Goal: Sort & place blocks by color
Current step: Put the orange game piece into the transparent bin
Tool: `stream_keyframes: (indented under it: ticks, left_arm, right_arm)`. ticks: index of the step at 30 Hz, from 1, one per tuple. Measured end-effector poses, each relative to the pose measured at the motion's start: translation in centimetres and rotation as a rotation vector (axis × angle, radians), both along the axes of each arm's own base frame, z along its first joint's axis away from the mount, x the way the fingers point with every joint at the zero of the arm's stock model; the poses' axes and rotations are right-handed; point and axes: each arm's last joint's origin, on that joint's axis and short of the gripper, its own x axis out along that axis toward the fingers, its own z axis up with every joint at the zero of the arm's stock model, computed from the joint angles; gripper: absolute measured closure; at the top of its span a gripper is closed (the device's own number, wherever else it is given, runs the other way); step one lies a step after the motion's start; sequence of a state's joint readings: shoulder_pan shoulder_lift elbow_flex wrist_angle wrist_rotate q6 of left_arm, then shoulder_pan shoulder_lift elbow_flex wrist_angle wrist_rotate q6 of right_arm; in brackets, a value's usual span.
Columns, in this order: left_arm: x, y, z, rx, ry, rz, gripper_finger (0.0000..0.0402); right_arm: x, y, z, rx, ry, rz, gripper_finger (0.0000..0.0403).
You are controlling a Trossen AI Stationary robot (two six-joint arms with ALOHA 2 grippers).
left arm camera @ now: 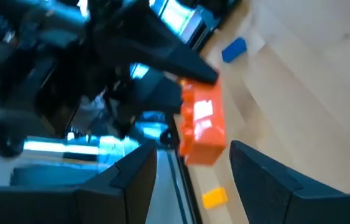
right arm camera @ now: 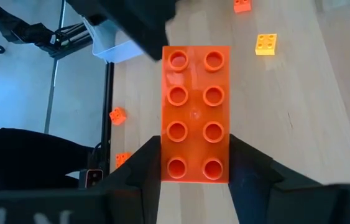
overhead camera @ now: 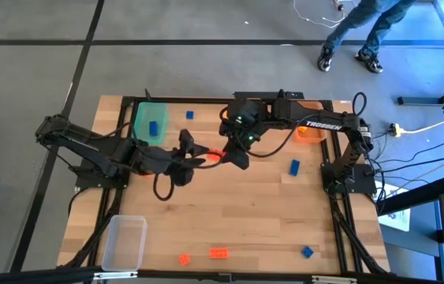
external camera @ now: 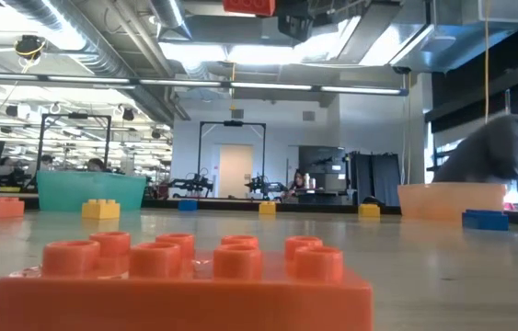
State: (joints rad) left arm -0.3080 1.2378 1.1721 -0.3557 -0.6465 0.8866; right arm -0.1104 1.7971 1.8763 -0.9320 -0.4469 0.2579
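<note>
My right gripper (overhead camera: 223, 155) is shut on a red-orange eight-stud block (right arm camera: 196, 114) above the table's middle. The block also shows at the top edge of the low view (external camera: 249, 5). My left gripper (overhead camera: 203, 159) is open just left of that block, its fingers (left arm camera: 131, 180) standing apart short of the block (left arm camera: 203, 124). Other blocks lie loose on the wood: blue ones (overhead camera: 294, 166) (overhead camera: 307, 252) (overhead camera: 189, 115), red-orange ones (overhead camera: 218, 253) (overhead camera: 184, 258), and yellow ones (right arm camera: 266, 42). My right gripper pinches the red-orange block between its two fingers (right arm camera: 143, 165), one on each long side at the near end (right arm camera: 194, 169). It reaches in from the table's right. The block is lifted clear of the table. My left gripper: its finger overlaps the block's far corner (right arm camera: 170, 51) in the right wrist view, and I cannot tell whether it touches.
A green tray (overhead camera: 139, 118) with a blue block (overhead camera: 153, 128) in it sits at the far left. An orange tray (overhead camera: 310, 132) is at the far right and a clear tray (overhead camera: 124, 241) at the near left corner. A person (overhead camera: 363, 31) stands beyond the far edge.
</note>
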Motion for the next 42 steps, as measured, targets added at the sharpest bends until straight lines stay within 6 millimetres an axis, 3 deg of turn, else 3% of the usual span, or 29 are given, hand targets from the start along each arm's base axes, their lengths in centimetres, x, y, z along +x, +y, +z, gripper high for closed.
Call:
stream_keyframes:
  ticks: [20,28,32,37,42]
  left_arm:
    - [0.6,0.8,0.3,-0.011,-0.017,-0.077,0.0208]
    - [1.8,1.3,-0.4,-0.032,0.000,-0.095,0.0211]
    - [2.1,1.4,-0.8,-0.029,0.012,-0.091,0.0243]
    - [2.2,1.4,-0.9,-0.020,0.020,-0.089,0.0315]
    - [2.2,1.4,-0.9,-0.018,0.025,-0.090,0.0320]
  right_arm:
    - [0.3,0.0,0.3,0.015,-0.053,0.020,0.0263]
    - [0.4,0.1,0.3,0.026,-0.055,0.030,0.0263]
    - [0.4,0.1,0.3,0.027,-0.051,0.030,0.0263]
    - [0.4,0.1,0.2,0.033,-0.047,0.033,0.0263]
    - [0.4,0.1,0.2,0.033,-0.048,0.032,0.0263]
